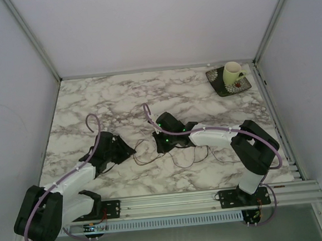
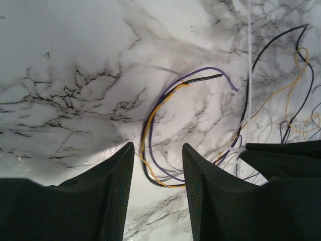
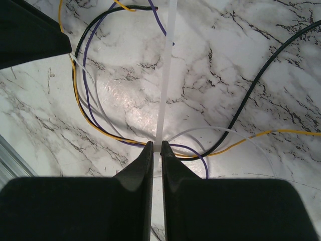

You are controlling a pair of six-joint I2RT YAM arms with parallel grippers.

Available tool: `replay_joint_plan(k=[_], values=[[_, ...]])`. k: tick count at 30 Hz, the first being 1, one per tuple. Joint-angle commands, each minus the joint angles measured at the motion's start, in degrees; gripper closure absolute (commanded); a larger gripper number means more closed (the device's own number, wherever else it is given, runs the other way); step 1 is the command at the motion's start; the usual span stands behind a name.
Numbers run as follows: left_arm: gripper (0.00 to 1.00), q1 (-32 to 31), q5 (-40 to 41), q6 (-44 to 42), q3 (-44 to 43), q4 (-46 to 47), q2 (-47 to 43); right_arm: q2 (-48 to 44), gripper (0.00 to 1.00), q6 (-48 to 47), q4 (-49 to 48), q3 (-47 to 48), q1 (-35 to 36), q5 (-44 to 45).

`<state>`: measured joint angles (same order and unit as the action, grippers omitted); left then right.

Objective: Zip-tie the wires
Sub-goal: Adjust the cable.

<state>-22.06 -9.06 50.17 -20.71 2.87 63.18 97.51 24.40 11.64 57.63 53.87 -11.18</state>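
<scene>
White-grey marble table (image 1: 120, 96), plain pale walls (image 1: 142, 27) (metal-framed)

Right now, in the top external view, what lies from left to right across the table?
The left hand → the right hand, shut on the zip tie → the cup on its dark plate. The wires spread around the right hand, so I omit them.

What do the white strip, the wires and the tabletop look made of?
The white strip: flat, straight, slightly glossy, probably nylon plastic. The wires: smooth coloured plastic insulation; cores unseen. The tabletop: veined marble pattern with glare; stone or laminate, cannot tell.
</scene>
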Motion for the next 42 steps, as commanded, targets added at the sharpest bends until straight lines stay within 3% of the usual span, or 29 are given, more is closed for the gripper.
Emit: replay_joint_plan(k=[1, 8, 12, 16, 18, 21, 24, 26, 42], values=[[0.55, -0.8, -0.7, 1.4, 1.5, 4.6, 2.0, 0.5, 1.0, -0.5, 0.6, 2.4, 0.1, 0.5], [0.59, -2.0, -0.7, 1.9, 0.7, 7.1, 3.7, 0.4, 1.0, -0.4, 0.6, 2.2, 0.0, 0.5], [0.59, -2.0, 0.6, 0.9, -0.2, 3.9, 3.0, 0.5, 1.0, -0.3, 0.6, 2.1, 0.1, 0.6], [0.46, -2.0, 4.1, -0.5, -0.8, -2.0, 0.4, 0.6, 1.0, -0.5, 0.6, 2.1, 0.1, 0.6], [0.44, -2.0, 5.1, -0.7, -0.7, -3.6, -1.4, 0.6, 1.0, -0.6, 0.6, 2.1, 0.1, 0.5], [0.48, -2.0, 2.8, -0.2, -0.7, -3.4, -2.8, 0.7, 1.0, -0.6, 0.6, 2.2, 0.0, 0.5], [0.61, -2.7, 0.3, 1.0, -1.0, -1.8, -2.8, 0.8, 1.0, -0.7, 0.6, 2.2, 0.1, 0.5], [0.64, -3.2, -0.1, 1.7, -0.8, -0.3, -2.5, 0.9, 1.0, -0.7, 0.6, 2.4, 0.0, 0.5], [0.67, -5.4, 2.7, 1.0, -1.9, 1.9, 3.7, 0.6, 1.0, -0.7, 0.6, 2.4, 0.0, 0.7]])
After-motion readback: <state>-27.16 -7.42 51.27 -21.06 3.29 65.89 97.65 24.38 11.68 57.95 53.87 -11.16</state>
